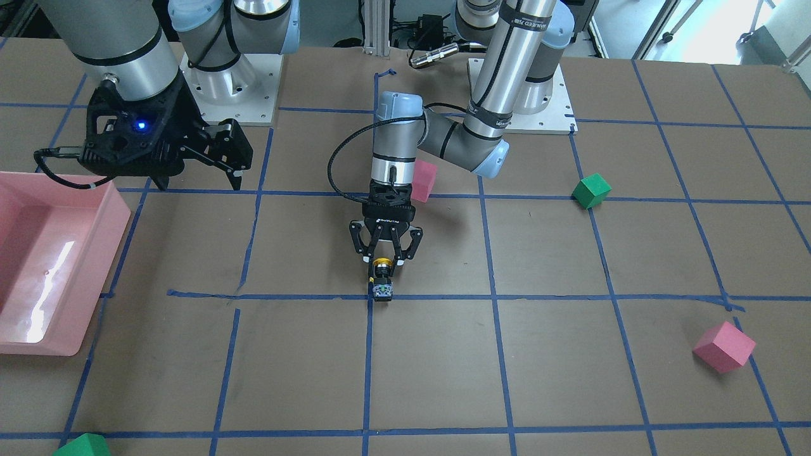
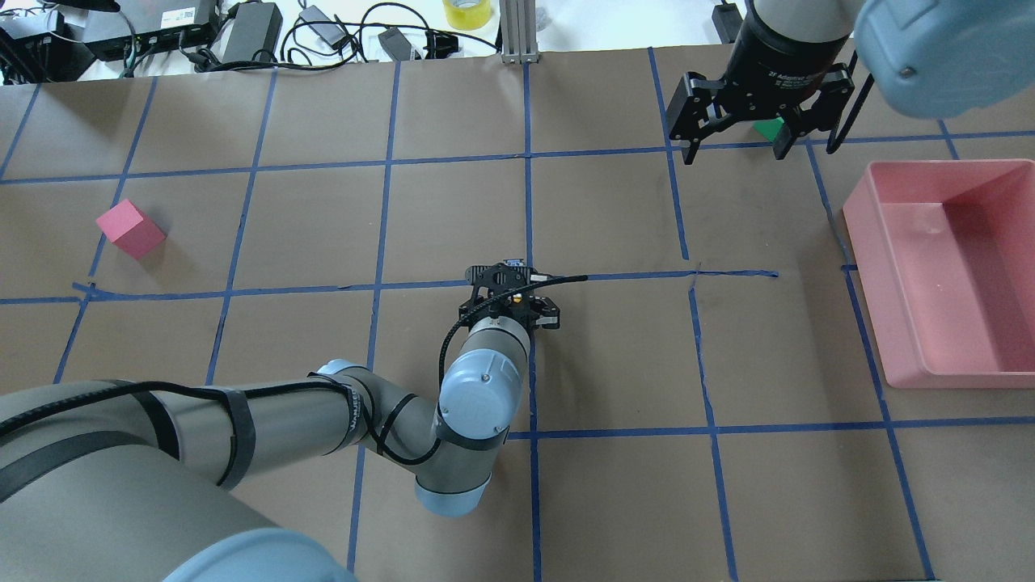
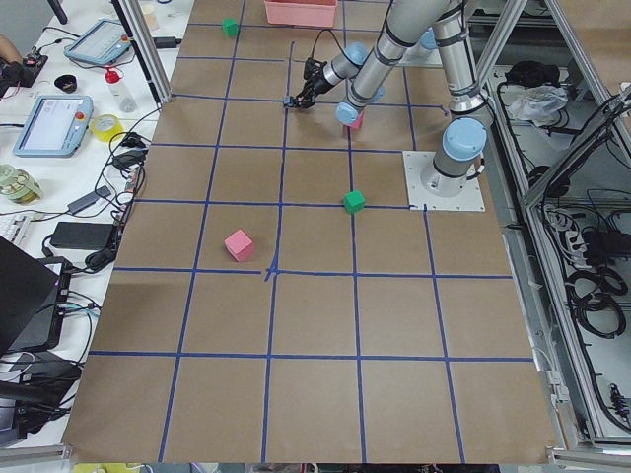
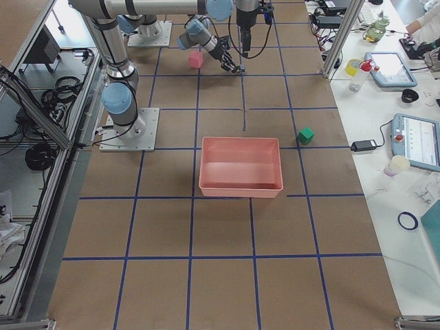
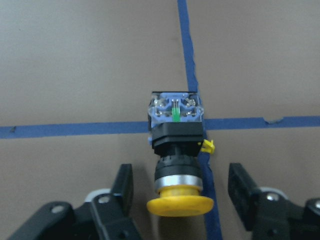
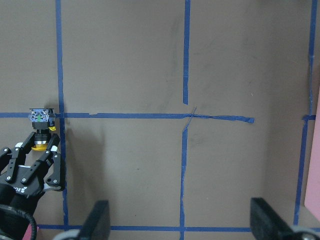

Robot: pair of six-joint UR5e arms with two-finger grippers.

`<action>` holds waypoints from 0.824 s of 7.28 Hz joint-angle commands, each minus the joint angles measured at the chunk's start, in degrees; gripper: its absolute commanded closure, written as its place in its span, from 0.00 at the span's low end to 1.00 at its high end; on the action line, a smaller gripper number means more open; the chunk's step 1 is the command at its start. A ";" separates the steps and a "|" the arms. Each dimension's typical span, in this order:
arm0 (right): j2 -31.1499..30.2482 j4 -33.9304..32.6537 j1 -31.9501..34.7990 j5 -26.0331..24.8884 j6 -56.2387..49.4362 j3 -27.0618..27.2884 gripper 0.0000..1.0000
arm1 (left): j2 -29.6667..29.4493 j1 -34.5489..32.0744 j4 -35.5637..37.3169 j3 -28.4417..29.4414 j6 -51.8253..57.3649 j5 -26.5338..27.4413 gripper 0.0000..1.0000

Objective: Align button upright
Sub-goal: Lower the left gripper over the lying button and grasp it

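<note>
The button (image 1: 382, 279) lies on its side on the brown table at a blue tape crossing, with its yellow cap toward the robot and its pale base block away. In the left wrist view the button (image 5: 177, 145) shows its base terminals facing up the frame. My left gripper (image 1: 382, 261) is low over the table and open, its fingers (image 5: 122, 186) on either side of the yellow cap with gaps on both sides. It also shows in the right wrist view (image 6: 42, 150). My right gripper (image 1: 197, 182) hangs open and empty high over the table's far side, seen from overhead (image 2: 736, 149).
A pink bin (image 1: 95, 209) stands at the table's end on my right (image 2: 865, 234). A pink cube (image 1: 424, 179) sits behind my left wrist, another pink cube (image 1: 724, 346) and a green cube (image 1: 591, 190) lie on my left side. A second green cube (image 2: 768, 128) sits on the table's far side, on my right.
</note>
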 commanded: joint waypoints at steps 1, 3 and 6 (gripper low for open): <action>0.00 0.02 0.00 0.00 -0.07 0.00 0.00 | 4.25 2.88 -5.47 1.78 0.80 1.47 1.00; -0.09 0.11 0.00 0.00 -0.07 0.00 0.00 | 9.96 7.55 -25.60 7.56 -0.16 -2.10 1.00; 0.00 0.11 0.00 0.00 -0.07 0.00 0.00 | 14.82 10.02 -69.69 22.83 -13.22 -12.55 1.00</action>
